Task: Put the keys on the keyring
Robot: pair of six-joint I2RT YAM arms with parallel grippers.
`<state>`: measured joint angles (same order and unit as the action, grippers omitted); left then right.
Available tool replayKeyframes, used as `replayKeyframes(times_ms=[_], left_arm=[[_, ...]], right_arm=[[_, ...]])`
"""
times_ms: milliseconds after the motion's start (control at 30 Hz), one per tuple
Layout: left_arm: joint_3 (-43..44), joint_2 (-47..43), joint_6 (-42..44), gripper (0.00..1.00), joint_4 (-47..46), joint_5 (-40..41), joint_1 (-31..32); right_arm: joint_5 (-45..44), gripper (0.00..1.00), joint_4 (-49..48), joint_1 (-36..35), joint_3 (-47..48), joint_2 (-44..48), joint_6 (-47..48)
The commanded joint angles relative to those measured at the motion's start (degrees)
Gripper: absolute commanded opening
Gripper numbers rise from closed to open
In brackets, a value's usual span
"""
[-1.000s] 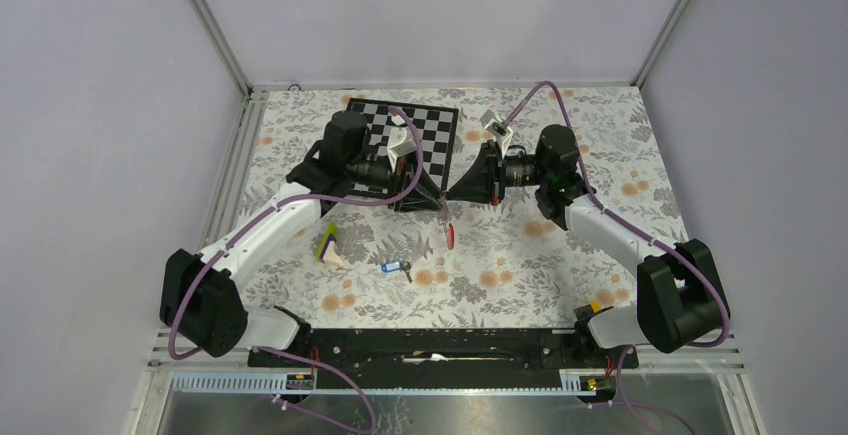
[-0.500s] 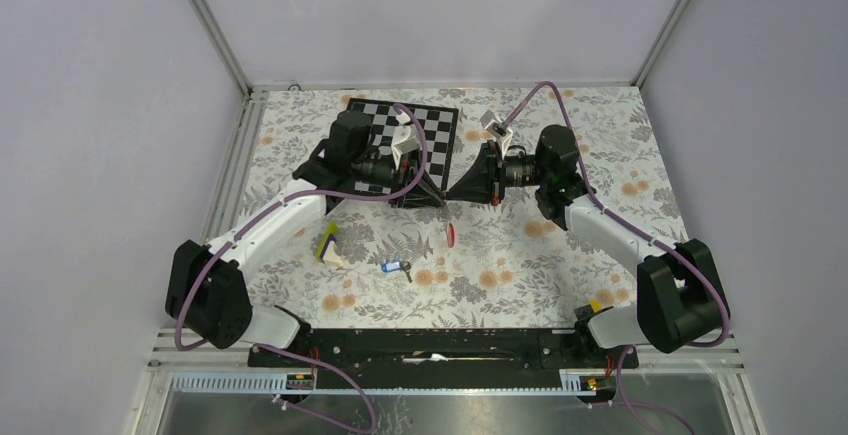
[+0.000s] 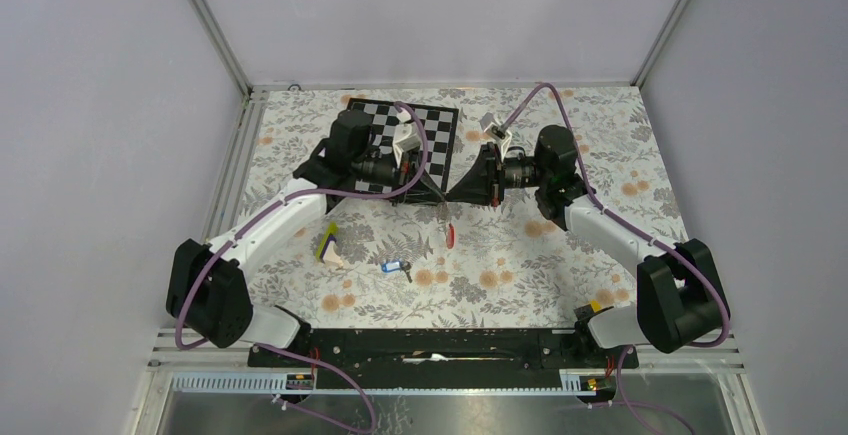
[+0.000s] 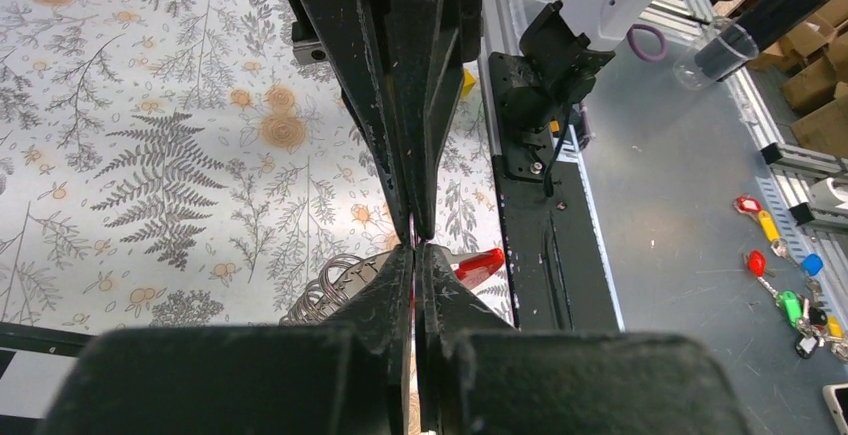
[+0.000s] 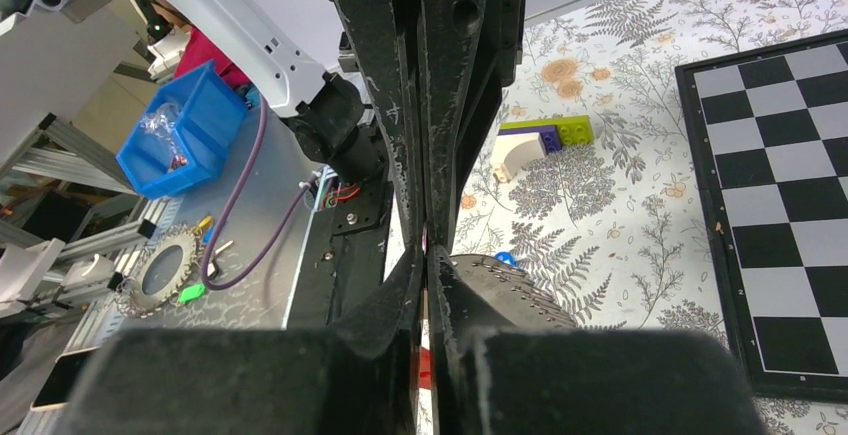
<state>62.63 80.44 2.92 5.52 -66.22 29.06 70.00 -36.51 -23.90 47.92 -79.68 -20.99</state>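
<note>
The keyring [image 3: 449,229] is a coiled metal ring with a red tag hanging above the mat's middle, where both grippers meet tip to tip. My left gripper [image 3: 439,194] [image 4: 415,248] is shut on the keyring [image 4: 481,264]; a thin red edge shows between its jaws, and the coiled metal ring [image 4: 328,291] sticks out to the left. My right gripper [image 3: 453,194] [image 5: 425,251] is shut on the same keyring, with red showing between its fingers. The keys [image 3: 395,267], a blue tag with a small dark key, lie on the mat nearer the arm bases; only the blue tag [image 5: 505,257] peeks out in the right wrist view.
A yellow, purple and white block wedge [image 3: 328,244] [image 5: 538,142] lies left of the keys. A checkerboard [image 3: 413,133] [image 5: 785,205] lies at the back, behind the left gripper. The black base rail [image 3: 430,345] runs along the near edge.
My left gripper has closed from partly open to shut at the right gripper's tips. The left arm's elbow shifted slightly. The right arm, keys and wedge stayed put.
</note>
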Motion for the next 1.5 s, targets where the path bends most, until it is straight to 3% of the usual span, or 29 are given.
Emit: replayKeyframes(times_ms=[0, 133, 200, 267, 367, 700, 1000, 1467], left_arm=[[3.06, -1.43, 5.91, 0.00, 3.19, 3.52, 0.04], [7.65, -1.75, 19.35, 0.00, 17.40, 13.83, 3.18], [10.33, -1.14, 24.05, 0.00, 23.12, 18.52, 5.31], [13.02, -0.19, 26.77, 0.00, 27.45, 22.33, 7.11], [16.82, 1.66, 29.14, 0.00, 32.23, 26.66, 9.17], [20.59, 4.09, 29.41, 0.00, 35.31, 29.47, 12.91], [20.69, 4.87, 28.39, 0.00, 35.35, 26.57, 13.12], [21.09, 5.68, 27.62, 0.00, 35.35, 25.35, 13.06]], right_arm=[[0.19, 0.14, 2.58, -0.18, 0.38, 1.35, 4.40], [-3.15, 0.33, 25.13, -0.15, 5.45, 3.11, 25.41], [-5.97, 0.48, 34.78, -0.17, 7.66, 4.01, 35.56], [-7.97, 0.55, 40.23, -0.19, 8.35, 5.07, 40.87], [-8.56, 0.59, 41.74, -0.20, 7.82, 6.13, 43.03], [-5.66, 0.54, 41.02, -0.18, 6.70, 7.84, 42.28], [-3.29, 0.36, 32.89, -0.18, 4.29, 6.75, 35.68], [-2.23, 0.23, 26.70, -1.29, 2.16, 4.68, 30.67]])
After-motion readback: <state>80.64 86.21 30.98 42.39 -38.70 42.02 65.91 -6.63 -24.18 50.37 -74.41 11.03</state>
